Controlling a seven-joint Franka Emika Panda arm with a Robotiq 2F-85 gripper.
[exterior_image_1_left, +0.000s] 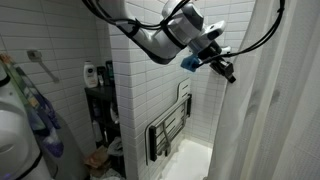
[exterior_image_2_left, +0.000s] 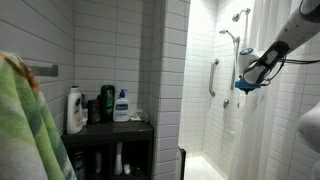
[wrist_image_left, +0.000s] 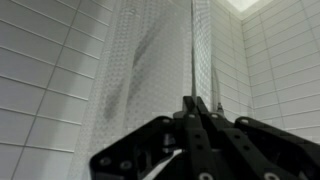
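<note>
Currently listed: gripper (wrist_image_left: 195, 100) at shower curtain (wrist_image_left: 150, 60), tiled shower stall.
The jaws are pressed together, and a thin vertical fold of the translucent shower curtain is pinched between them, rising straight up in the wrist view. In both exterior views the gripper is held high, against the curtain's edge at the stall opening. A folded shower seat (exterior_image_1_left: 168, 135) is mounted on the wall below. Bottles (exterior_image_2_left: 121, 105) are stood on a dark shelf (exterior_image_2_left: 110, 128), close together.
</note>
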